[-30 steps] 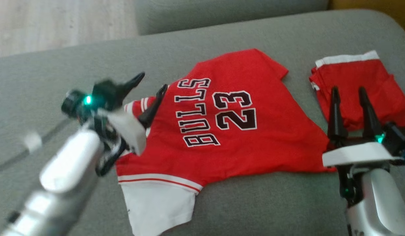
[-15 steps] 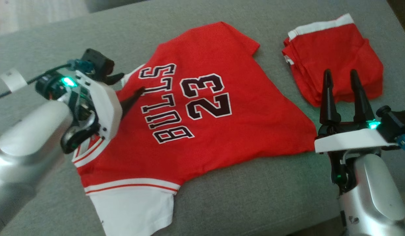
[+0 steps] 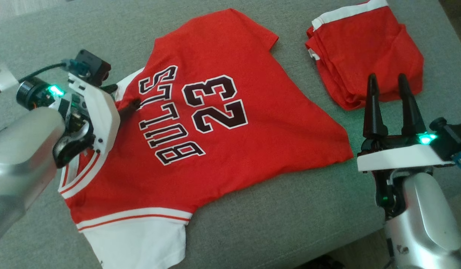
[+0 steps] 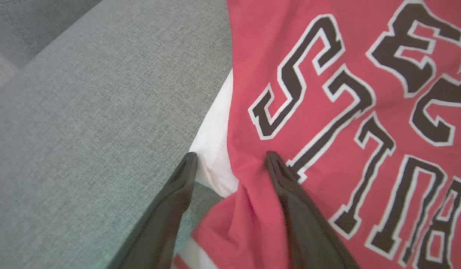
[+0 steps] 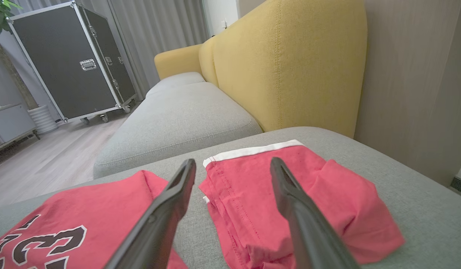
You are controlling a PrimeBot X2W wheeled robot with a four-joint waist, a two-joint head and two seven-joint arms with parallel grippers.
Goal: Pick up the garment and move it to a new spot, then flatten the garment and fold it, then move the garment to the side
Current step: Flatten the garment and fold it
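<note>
The garment [image 3: 223, 123] is a red jersey with "BULLS 23" in black, spread face up on the grey cushion [image 3: 271, 224]. My left gripper [image 3: 122, 96] is at its left edge, open. In the left wrist view the left gripper [image 4: 231, 156] straddles the jersey's edge [image 4: 327, 74]: one finger lies by the white sleeve on the cushion, the other rests on slightly wrinkled red fabric. My right gripper [image 3: 387, 78] hovers open to the right of the jersey and holds nothing. In the right wrist view the right gripper [image 5: 233, 161] points toward the folded red shorts.
A folded pair of red shorts [image 3: 364, 52] with a white band lies at the back right, just beyond the right fingertips; the shorts [image 5: 290, 201] also appear in the right wrist view. A yellow sofa back [image 5: 290, 56] and a black wheeled case [image 5: 66, 59] stand beyond the cushion.
My left gripper has come down from above the cushion onto the jersey's left edge, still open. The head camera has tilted down. The right gripper has moved a little sideways and down.
</note>
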